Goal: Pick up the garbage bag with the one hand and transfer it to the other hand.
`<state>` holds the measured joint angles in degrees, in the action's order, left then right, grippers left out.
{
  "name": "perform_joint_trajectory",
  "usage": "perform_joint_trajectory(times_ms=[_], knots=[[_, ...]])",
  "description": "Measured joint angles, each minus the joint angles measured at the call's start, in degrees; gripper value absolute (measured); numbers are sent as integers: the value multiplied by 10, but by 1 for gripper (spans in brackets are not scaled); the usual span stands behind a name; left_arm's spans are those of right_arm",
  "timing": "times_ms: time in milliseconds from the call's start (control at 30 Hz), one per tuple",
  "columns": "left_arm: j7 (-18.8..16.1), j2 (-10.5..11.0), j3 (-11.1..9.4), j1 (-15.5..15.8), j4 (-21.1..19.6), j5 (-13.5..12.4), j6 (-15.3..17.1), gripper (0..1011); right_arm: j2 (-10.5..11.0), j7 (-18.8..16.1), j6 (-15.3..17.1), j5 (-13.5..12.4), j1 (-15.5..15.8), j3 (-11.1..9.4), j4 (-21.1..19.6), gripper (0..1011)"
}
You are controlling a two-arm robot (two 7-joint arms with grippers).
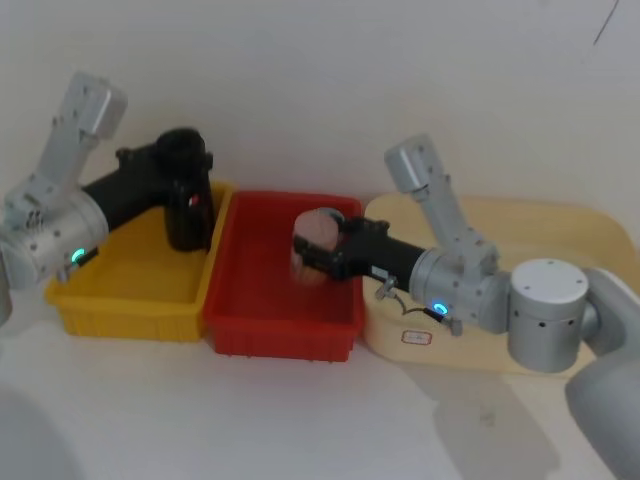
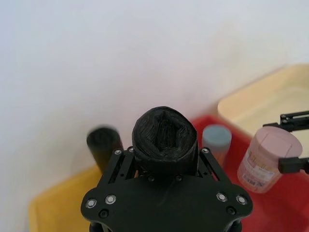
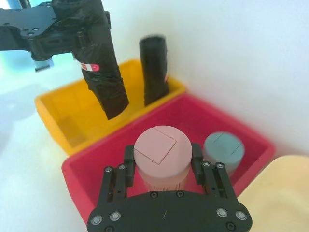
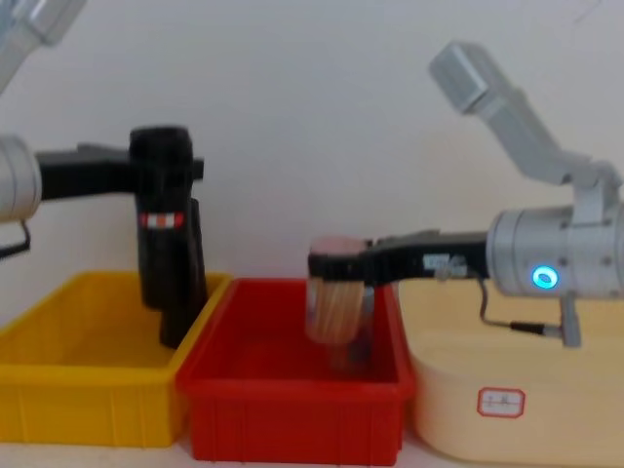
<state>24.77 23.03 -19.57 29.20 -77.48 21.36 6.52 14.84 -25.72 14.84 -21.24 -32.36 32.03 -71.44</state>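
Background: white wall [image 1: 350, 70] and white table [image 1: 250, 420], with three containers side by side.
Left pincer [image 1: 183, 165]: clenched on the bag's upper part, just above the red-and-white band. Green ring at the wrist.
Bag [image 3: 104, 72]: hangs near upright from the left pincer, lower half free, well apart from the right pincer.
Right pincer [image 4: 336, 265]: clamped on either side of a pink jar [image 3: 161, 150]. Blue ring at the wrist.
Handling (judgement): a tight roll of film, probably light. Firm overall, but the outer wraps give a little and are slick, so a weak pinch could let it slide.
Hold (judgement): squarely across the body below the band, where the roll is bare. The right pincer is occupied and would need to shed the jar first.
Yellow bin [image 1: 120, 318]: under the left pincer. A slim roll [image 3: 154, 67] stands just beyond the held bag, apart from it.
Red bin [image 1: 280, 335]: under the right pincer. A grey-blue can [image 3: 223, 150] stands just beside the jar. Cannot tell whether the jar rests on the floor.
Cream tray [image 1: 560, 225]: under the right pincer's arm, behind its wrist.
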Motion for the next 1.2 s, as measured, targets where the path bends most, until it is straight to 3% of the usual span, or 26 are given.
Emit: perform_joint_trajectory(times_ms=[167,267,500,800,1200], knots=[[-4,-10,0,25,-19,3,10,376,14,12,-7,-4,14,-19,-43,664],[-4,-20,-5,45,-21,4,15,376,28,26,-10,-6,29,-40,-84,664],[4,-48,-24,91,3,4,16,376,46,52,-12,-6,50,-72,-135,664],[38,-111,-62,167,96,10,11,376,72,99,4,-2,84,-121,-188,664],[95,-180,-101,228,215,28,1,376,87,149,41,3,117,-164,-192,664]])
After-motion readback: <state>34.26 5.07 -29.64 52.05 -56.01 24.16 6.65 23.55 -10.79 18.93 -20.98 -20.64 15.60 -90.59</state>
